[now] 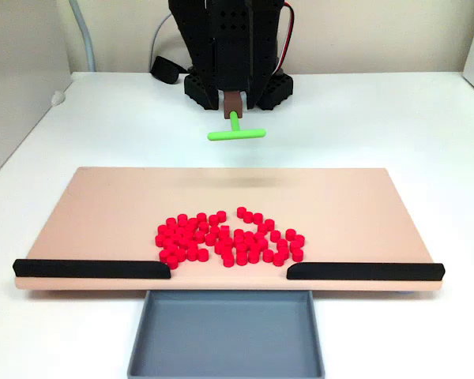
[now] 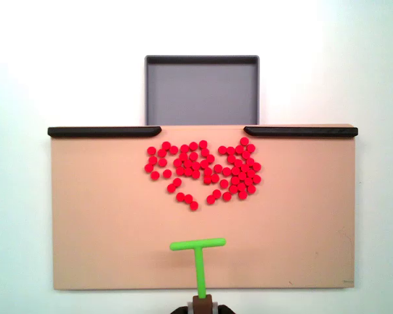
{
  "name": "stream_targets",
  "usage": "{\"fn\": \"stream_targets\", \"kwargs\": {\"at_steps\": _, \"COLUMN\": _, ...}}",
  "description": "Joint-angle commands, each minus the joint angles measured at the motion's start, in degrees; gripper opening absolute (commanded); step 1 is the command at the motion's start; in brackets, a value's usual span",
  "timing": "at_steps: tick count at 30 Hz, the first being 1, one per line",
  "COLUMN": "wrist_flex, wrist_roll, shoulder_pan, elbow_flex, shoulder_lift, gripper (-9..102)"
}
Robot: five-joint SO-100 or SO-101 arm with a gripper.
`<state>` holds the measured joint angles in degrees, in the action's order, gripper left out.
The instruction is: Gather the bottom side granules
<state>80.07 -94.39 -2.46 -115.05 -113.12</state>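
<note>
small bright red cylindrical granules (image 2: 206, 171) lay in loose heart-shaped cluster on tan rectangular board (image 2: 105, 216), near gap between two black rails, beside grey tray (image 2: 202, 91). gripper (image 1: 234, 106) clamped stem of green t-shaped tool (image 2: 198, 252), well apart from granules.

A tan board (image 1: 103, 213) lies on the white counter (image 1: 103, 118). Two black rails (image 1: 91, 269) line one long edge, leaving a gap; a grey tray (image 2: 202, 91) sits just beyond it.
</note>
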Motion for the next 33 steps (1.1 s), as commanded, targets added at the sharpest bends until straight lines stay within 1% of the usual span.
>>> {"fn": "stream_targets", "kwargs": {"at_steps": 1, "wrist_flex": -0.4, "wrist_roll": -0.2, "shoulder_pan": 0.4, "elbow_flex": 0.4, "shoulder_lift": 0.1, "gripper": 0}}
{"fn": "stream_targets", "kwargs": {"at_steps": 33, "wrist_flex": -0.4, "wrist_roll": -0.1, "shoulder_pan": -0.3, "elbow_flex": 0.8, "shoulder_lift": 1.5, "gripper": 0}}
